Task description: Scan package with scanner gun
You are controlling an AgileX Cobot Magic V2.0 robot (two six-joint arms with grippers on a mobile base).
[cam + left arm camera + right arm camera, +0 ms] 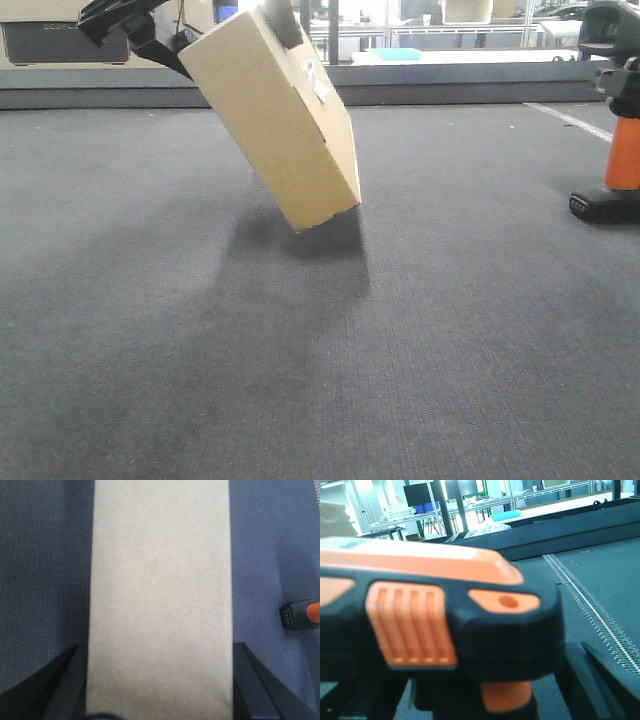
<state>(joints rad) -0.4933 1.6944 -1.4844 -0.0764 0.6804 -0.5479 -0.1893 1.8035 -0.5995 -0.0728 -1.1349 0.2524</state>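
Tan cardboard, plain and closed: the package (275,120) hangs tilted in the upper middle of the front view. Its lowest corner points down at the grey carpet (300,380), above a soft shadow. The flaps are shut, so nothing inside shows. A small white label (318,80) sits on the narrower face turned to the right.

The left gripper (160,700) is clamped on the package. In the left wrist view its dark fingers (50,690) press both long edges at the bottom of the frame, and the bare broad face fills the middle.

The scanner (620,150) stands at the right edge of the front view, black foot on the carpet and orange handle upright, well apart from the package. In the right wrist view its black-and-orange head fills the frame. The right gripper (490,702) has a finger either side of the handle at the bottom; whether it grips, I cannot tell.
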